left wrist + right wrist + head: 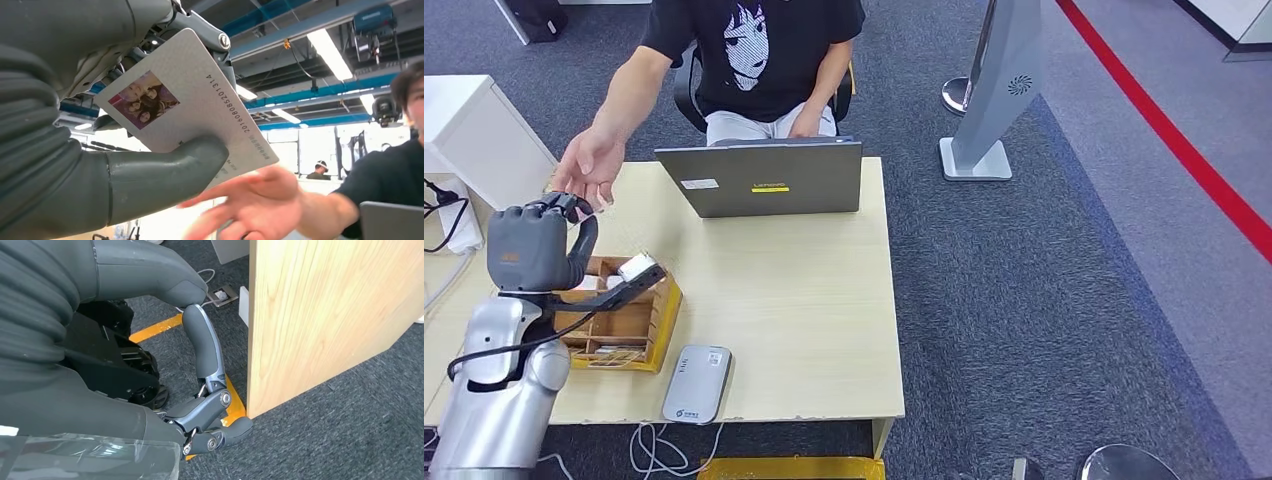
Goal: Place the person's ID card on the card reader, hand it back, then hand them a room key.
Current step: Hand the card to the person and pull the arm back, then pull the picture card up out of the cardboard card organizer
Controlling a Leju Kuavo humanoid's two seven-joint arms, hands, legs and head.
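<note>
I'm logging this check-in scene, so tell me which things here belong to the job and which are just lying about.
Job:
ID card, held in left hand
person's hand, reaching for it
card reader
wooden organizer box

Lying about:
laptop
kiosk stand
cables
right hand, hanging by the table

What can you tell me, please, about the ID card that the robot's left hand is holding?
The ID card is a pale, finely textured rectangle with rounded corners, plastic by its look. Its face carries a small colour photo and a long printed number along one edge. It is held tilted, raised above the table, pinched by the left hand, the thick grey thumb pressing its face. The person's open hand reaches up just beneath it, apparently not touching yet.
</note>
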